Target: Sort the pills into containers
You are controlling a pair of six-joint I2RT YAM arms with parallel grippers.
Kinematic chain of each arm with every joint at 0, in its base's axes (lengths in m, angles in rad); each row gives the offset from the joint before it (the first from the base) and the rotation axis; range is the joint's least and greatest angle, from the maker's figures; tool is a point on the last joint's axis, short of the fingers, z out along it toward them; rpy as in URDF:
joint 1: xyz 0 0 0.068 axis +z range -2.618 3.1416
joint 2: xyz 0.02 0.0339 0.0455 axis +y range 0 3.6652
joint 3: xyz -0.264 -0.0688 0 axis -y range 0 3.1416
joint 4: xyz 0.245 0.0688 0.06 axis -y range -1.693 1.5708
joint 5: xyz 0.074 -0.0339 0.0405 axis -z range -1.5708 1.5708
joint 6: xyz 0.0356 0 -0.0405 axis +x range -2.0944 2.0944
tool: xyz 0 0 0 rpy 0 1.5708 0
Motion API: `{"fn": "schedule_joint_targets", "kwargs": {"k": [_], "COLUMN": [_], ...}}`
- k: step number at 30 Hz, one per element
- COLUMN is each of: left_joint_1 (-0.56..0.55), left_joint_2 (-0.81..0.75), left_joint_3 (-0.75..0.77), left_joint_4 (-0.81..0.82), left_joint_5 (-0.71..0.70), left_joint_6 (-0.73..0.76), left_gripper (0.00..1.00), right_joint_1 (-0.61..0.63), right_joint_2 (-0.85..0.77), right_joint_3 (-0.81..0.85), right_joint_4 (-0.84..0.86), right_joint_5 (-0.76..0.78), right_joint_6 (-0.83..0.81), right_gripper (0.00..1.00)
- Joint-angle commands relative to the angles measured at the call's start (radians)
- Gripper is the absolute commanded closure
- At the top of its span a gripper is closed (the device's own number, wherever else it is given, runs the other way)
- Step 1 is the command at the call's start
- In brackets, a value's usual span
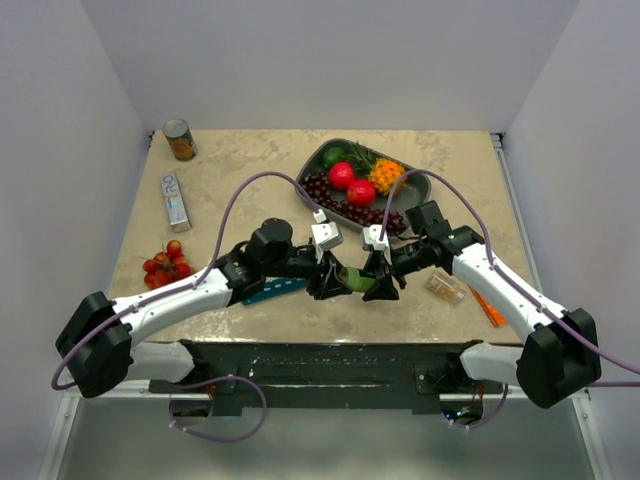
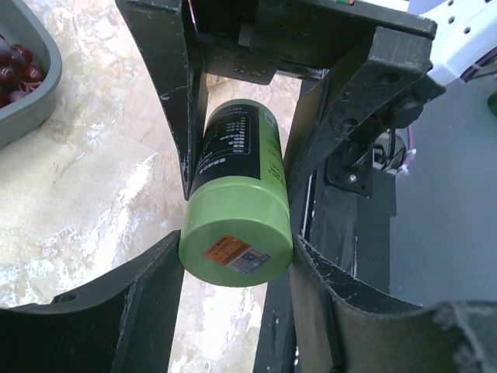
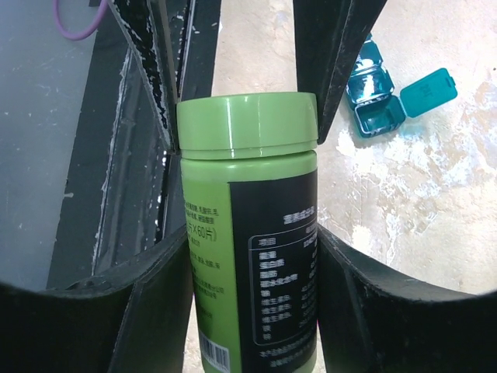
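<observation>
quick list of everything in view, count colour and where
green bottle: 1, green with black label, table centre, between both grippers
pill organizer: 1, teal, near edge, partly under the left arm, a lid open
tray: 1, grey, far centre
fruit: several, red, orange, green, dark, in the tray
can: 1, far left corner
pack: 1, white-grey, left side
cherry tomatoes: 1 bunch, red, left
clear box: 1, right
orange item: 1, near right
left gripper: black, gripping the cap
right gripper: black, gripping the body
</observation>
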Motion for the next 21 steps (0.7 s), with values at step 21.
{"fn": "schedule_joint_targets", "kwargs": {"k": [21], "left_joint_1": [0.027], "left_joint_2": [-0.008], "left_joint_3": [0.107], "left_joint_4": [-0.053], "left_joint_5": [0.0], "left_joint_6": [0.019], "left_gripper": [1.0], "right_joint_1": [0.02], "right_joint_2": [0.002], "right_joint_3": [-0.005], "right_joint_4": [0.027], "right_joint_5": [0.007], "right_joint_6": [0.018], "right_gripper": [0.72]}}
